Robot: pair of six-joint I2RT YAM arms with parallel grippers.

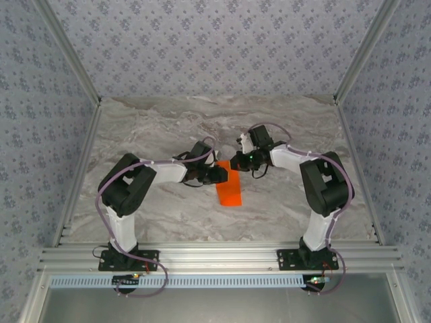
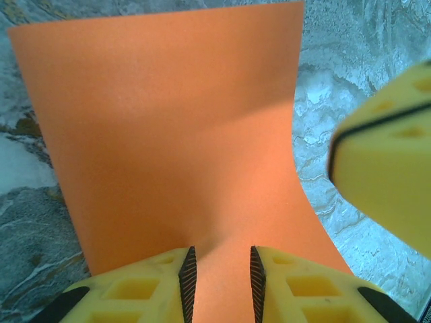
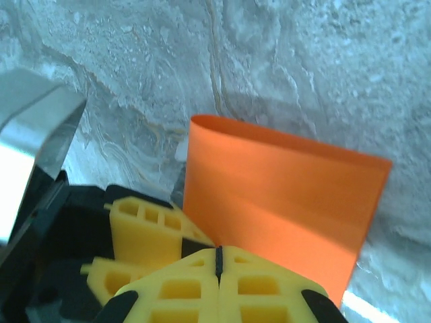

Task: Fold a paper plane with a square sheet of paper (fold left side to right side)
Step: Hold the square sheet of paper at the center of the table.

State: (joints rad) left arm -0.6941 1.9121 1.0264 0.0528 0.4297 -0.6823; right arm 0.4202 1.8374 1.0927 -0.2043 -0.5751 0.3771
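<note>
The square sheet of paper is plain, bright orange and doubled over into a narrow rectangle. Its fold is a soft rounded loop, not pressed flat. It lies near the middle of the worktop, long edges running far-to-near, slightly skewed.

White shells and bulky black joint housings make up the left arm and right arm. A lilac cable trails along each. Black base plates sit at the near left and near right. The left fingers are yellow cut-out plastic with black ribbed pads. The right fingers match.
</note>
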